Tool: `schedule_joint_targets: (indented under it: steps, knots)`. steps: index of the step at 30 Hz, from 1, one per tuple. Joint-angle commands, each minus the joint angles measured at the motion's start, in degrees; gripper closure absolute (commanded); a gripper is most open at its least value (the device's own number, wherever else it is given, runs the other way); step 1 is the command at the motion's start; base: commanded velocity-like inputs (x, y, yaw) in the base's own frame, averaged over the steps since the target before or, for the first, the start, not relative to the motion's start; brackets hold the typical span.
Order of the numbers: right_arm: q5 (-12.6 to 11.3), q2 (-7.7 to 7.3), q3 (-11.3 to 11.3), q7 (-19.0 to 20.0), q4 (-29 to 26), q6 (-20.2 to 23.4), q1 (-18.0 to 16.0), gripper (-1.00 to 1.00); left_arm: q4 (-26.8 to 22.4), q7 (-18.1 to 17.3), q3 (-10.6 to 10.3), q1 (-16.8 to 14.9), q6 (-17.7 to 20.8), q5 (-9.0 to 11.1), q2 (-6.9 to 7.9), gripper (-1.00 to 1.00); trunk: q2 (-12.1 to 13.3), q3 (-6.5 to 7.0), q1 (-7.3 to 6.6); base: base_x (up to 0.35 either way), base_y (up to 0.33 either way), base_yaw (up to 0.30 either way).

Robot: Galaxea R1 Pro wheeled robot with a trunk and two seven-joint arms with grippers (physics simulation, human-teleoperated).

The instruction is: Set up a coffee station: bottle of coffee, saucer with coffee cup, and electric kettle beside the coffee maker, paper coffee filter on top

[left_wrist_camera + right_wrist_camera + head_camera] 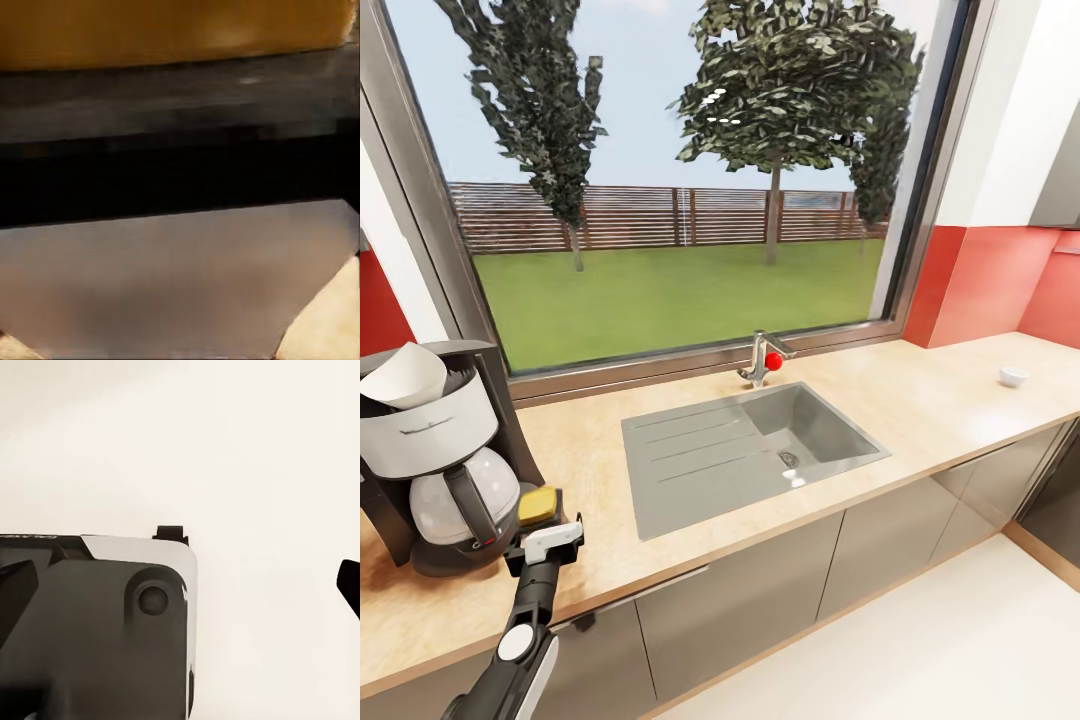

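The left pincer is raised above the pale wood-grain surface, at the end of a black and white arm that rises from the near edge. Its white and black wrist block sits just below a rounded yellow object, which seems to be between the fingers; whether the pincer is clenched on it cannot be told, since the fingers themselves are hidden. The yellow object looks matte with a darker underside, and what it is cannot be made out.

Immediately beside the pincer, touching or nearly so, stands the coffee maker: a boxy black body, a white plastic filter housing, and a rounded glass carafe with a black handle and a dark round base. On top of the housing sits the paper coffee filter, a white folded cone, smooth and slightly open.

Farther out from the pincer, a grey rectangular sink with a ribbed drainboard is set flush into the surface, and behind it is a metal tap with a red knob. Well away, at the far end of the surface, rests a small white bowl-shaped coffee cup.

The left wrist view is blurred: a yellow band, a dark band, then a grey smooth panel. In the right wrist view a dark grey machine part with a round bolt stands over a cream floor; the right pincer's state cannot be told.
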Motion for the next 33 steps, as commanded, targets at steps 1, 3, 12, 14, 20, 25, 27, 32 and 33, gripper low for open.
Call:
schedule_joint_targets:
  steps: [1, 3, 12, 14, 20, 25, 27, 32, 33]
  knots:
    - [0.59, -0.01, -0.5, 0.21, 0.04, -0.16, -0.05, -1.0, 0.02, 0.3, -0.06, -0.05, -0.12, -0.19, 0.0, -1.0, -0.12, -0.13, 0.03, 0.0, 0.0, 0.0]
    - [0.59, -0.01, -0.5, 0.21, 0.04, -0.16, -0.05, -1.0, 0.02, 0.3, -0.06, -0.03, -0.12, -0.19, -0.02, -1.0, -0.12, -0.13, 0.03, 0.0, 0.0, 0.0]
    - [0.59, 0.08, -0.51, 0.21, 0.04, -0.17, -0.05, -1.0, 0.03, 0.3, -0.06, -0.03, -0.12, -0.19, 0.02, -1.0, -0.12, -0.13, 0.03, 0.0, 0.0, 0.0]
    - [0.59, 0.08, -0.54, 0.21, 0.01, -0.21, -0.05, -1.0, 0.02, 0.3, -0.06, -0.03, -0.12, -0.19, 0.04, -1.0, -0.12, -0.13, 0.03, 0.0, 0.0, 0.0]
    - [0.59, 0.08, -0.58, 0.21, -0.05, -0.24, -0.05, -1.0, 0.02, 0.3, -0.06, -0.03, -0.12, -0.19, 0.0, -1.0, -0.12, -0.13, 0.03, 0.0, 0.0, 0.0]
    - [0.59, 0.08, -0.58, 0.21, -0.05, -0.25, -0.05, -1.0, 0.02, 0.3, -0.06, -0.01, -0.12, -0.19, -0.02, -1.0, -0.12, -0.13, 0.03, 0.0, 0.0, 0.0]
    - [0.59, 0.08, -0.58, 0.21, -0.05, -0.25, -0.05, -1.0, 0.04, 0.3, -0.06, -0.01, -0.12, -0.19, -0.03, -1.0, -0.12, -0.13, 0.03, 0.0, 0.0, 0.0]
    - [0.59, 0.08, -0.58, 0.21, -0.05, -0.25, -0.05, -1.0, 0.05, 0.3, -0.06, -0.01, -0.12, -0.21, -0.03, -1.0, -0.12, -0.13, 0.03, 0.0, 0.0, 0.0]
    - [0.59, 0.08, -0.58, 0.21, -0.05, -0.25, -0.05, -1.0, 0.04, 0.3, -0.09, -0.01, -0.12, -0.23, -0.03, -1.0, -0.12, -0.13, 0.03, 0.0, 0.0, 0.0]
